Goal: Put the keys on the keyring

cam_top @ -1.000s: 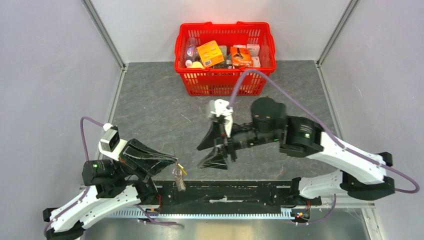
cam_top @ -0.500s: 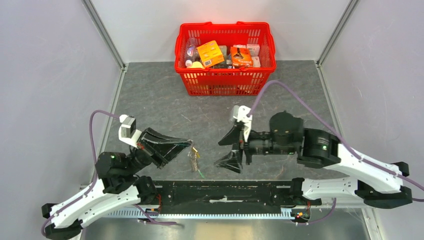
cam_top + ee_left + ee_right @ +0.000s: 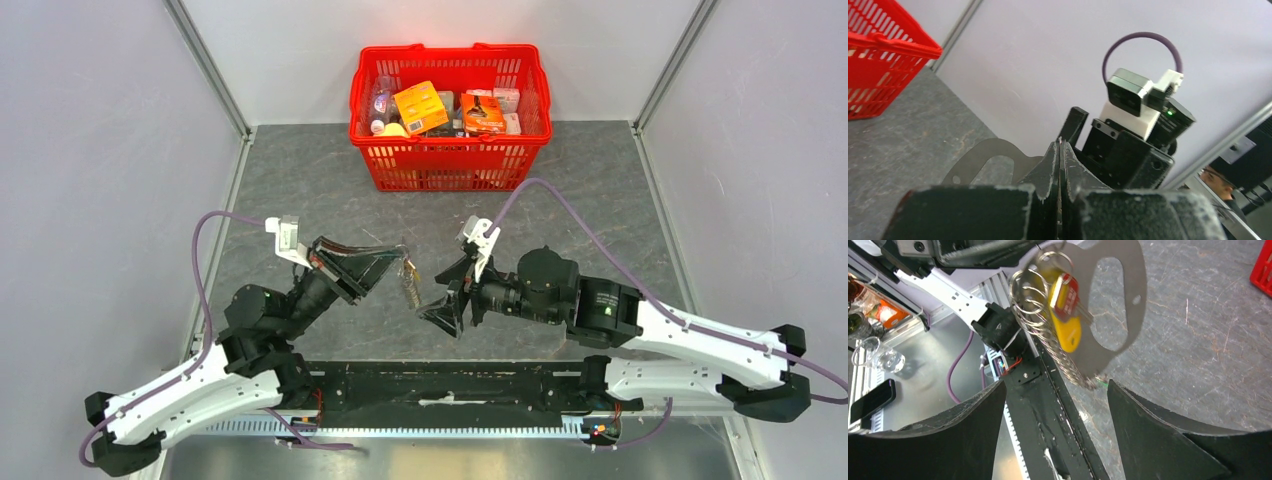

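Keyring (image 3: 1034, 290): stacked metal rings with chain, hanging clear above the table's middle. Yellow-tagged key (image 3: 1068, 327): red label, dangling among the rings. Green tag (image 3: 1103, 383): sliver at chain's end.

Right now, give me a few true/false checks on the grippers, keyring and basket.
1. The left gripper is shut, holding the keyring. True.
2. The right gripper is clamped on the yellow key. False: it is open, and its fingers are apart and clear of the key.
3. The yellow key hangs on the keyring. True.
4. The red basket is empty. False: it holds boxes and other goods.
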{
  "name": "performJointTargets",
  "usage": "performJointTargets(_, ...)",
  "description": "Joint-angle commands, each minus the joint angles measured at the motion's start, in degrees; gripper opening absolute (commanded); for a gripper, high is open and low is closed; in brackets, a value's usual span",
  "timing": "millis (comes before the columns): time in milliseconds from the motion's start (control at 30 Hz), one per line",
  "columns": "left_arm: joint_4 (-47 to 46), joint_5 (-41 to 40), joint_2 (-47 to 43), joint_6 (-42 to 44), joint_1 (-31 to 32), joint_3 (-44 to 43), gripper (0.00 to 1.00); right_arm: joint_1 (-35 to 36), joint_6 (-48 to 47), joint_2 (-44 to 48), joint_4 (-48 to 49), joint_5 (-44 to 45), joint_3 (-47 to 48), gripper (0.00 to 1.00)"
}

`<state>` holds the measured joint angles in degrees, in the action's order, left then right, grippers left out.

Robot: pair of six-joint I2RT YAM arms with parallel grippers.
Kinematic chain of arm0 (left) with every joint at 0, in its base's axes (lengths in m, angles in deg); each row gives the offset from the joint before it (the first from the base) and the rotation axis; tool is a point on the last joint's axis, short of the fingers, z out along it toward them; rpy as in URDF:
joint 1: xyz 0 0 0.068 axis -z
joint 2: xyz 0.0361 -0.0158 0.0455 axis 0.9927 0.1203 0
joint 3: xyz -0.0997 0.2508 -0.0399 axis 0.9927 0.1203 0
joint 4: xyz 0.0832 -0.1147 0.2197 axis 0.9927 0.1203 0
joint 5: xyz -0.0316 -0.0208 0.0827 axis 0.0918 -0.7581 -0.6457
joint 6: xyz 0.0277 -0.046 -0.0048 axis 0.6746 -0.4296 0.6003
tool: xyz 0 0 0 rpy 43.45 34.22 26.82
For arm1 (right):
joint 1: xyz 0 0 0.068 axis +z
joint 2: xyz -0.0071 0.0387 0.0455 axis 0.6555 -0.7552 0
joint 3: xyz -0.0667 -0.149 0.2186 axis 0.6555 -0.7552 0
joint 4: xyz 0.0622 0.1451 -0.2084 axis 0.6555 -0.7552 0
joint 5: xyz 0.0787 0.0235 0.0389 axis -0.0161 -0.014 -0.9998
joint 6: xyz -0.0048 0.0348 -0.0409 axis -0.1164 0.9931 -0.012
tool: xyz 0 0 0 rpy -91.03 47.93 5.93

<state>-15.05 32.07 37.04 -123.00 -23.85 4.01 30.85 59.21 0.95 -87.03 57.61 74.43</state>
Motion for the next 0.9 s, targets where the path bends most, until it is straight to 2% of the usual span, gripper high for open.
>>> performJointTargets(0,-0.16,-7.27,0.98,-2.15,0.03,-3.23,0.02,-0.09,1.16,-0.36,9.50,2.93,-2.33,0.82)
performJointTargets(300,7.09,-14.72,4.02,-5.55,0.01,-6.32,0.02,-0.09,-1.76,-1.67,17.27,7.37,-6.92,0.87)
performJointTargets(433,7.20,-15.83,5.29,-6.70,0.05,-6.50,0.02,-0.09,-3.03,-4.80,18.35,8.93,-6.19,0.88)
performJointTargets(867,8.44,-17.59,5.94,-10.37,0.08,-6.59,0.02,-0.09,-6.09,-11.20,36.29,21.15,-12.13,0.89)
